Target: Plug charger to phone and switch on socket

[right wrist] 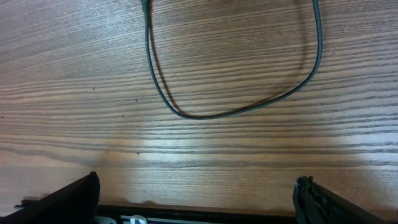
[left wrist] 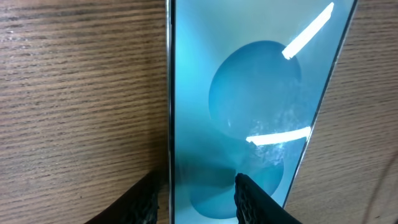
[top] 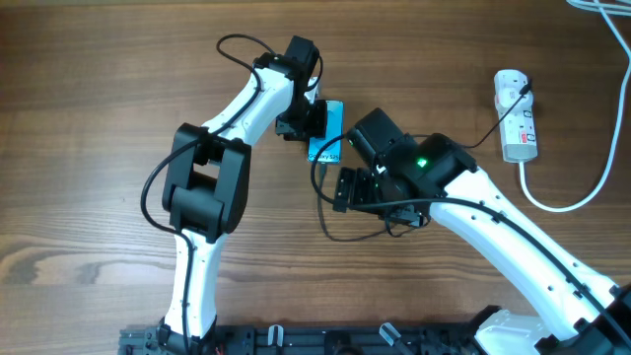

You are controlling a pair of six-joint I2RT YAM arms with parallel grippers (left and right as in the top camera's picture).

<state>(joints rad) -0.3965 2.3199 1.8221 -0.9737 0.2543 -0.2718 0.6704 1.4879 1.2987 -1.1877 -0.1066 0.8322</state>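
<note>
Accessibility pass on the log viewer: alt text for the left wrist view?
The phone, its turquoise screen streaked with light reflections, fills over a third of the frame, lying on the wooden table. At the bottom, the left gripper shows two black fingers apart, one over wood beside the phone's left edge, the other over the screen.

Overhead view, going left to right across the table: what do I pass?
Left arm's black elbow → phone → right arm's green-lit wrist → socket → white cord curving up the right edge.
</note>
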